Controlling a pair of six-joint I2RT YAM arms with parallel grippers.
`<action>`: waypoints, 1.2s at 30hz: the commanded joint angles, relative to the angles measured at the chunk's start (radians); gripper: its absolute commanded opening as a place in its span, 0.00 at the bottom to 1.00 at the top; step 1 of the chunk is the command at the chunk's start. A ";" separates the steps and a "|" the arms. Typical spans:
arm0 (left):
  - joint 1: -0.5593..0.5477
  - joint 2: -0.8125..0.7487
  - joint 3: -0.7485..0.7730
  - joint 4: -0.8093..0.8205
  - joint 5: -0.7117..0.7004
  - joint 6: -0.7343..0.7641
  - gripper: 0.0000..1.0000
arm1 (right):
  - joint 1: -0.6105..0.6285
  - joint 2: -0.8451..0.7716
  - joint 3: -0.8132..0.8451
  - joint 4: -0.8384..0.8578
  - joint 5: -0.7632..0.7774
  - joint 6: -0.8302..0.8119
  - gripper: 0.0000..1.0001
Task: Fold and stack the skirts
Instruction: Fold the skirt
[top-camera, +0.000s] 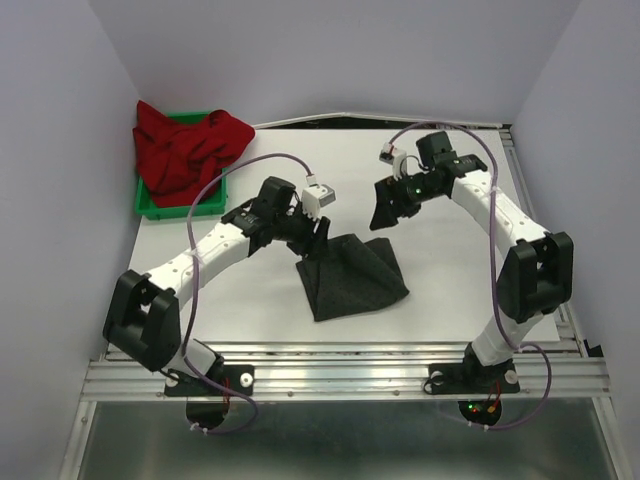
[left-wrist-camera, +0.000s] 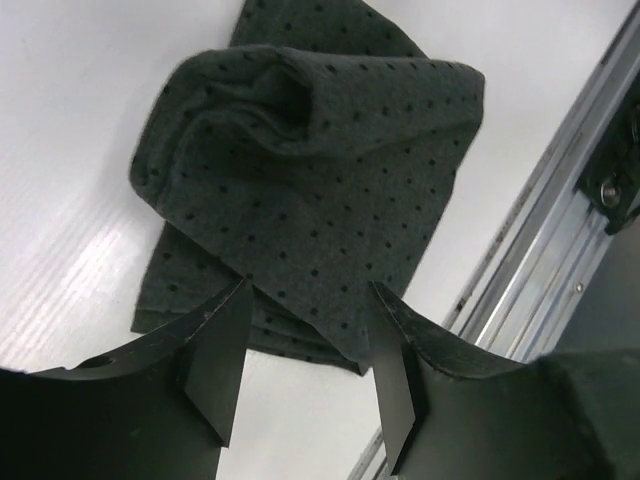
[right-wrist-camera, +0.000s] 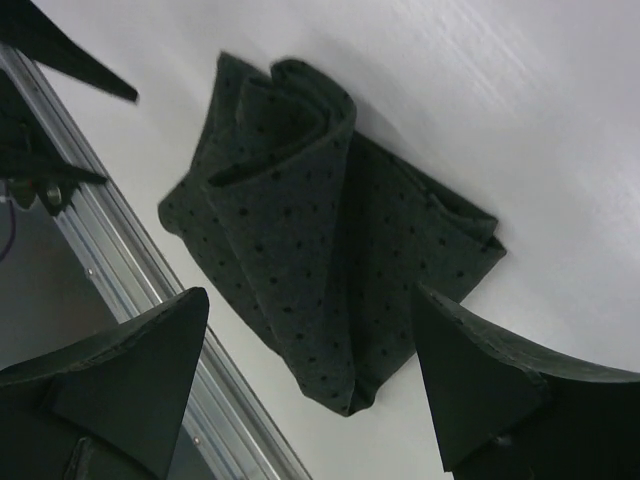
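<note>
The charcoal dotted skirt lies folded into a compact bundle on the white table, in front of both arms. In the left wrist view the skirt has a rolled fold on top and its near edge lies at my fingertips. My left gripper is open and empty, just over the skirt's far left corner. My right gripper is open wide and empty, above the skirt's far right corner. The red skirt lies crumpled in and over the green bin at the far left.
An aluminium rail runs along the table's near edge and shows in both wrist views. Pale walls close in the left, right and back sides. The arms' cables loop above the table.
</note>
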 joint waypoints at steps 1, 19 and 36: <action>0.063 0.032 -0.001 0.133 0.016 -0.058 0.60 | 0.023 -0.007 -0.115 -0.021 0.031 -0.065 0.87; 0.101 0.452 0.289 0.013 0.142 0.365 0.76 | 0.150 0.054 -0.170 -0.001 0.091 -0.147 0.86; 0.147 0.557 0.405 -0.304 0.357 0.529 0.01 | 0.137 0.091 -0.153 0.111 0.201 -0.014 0.21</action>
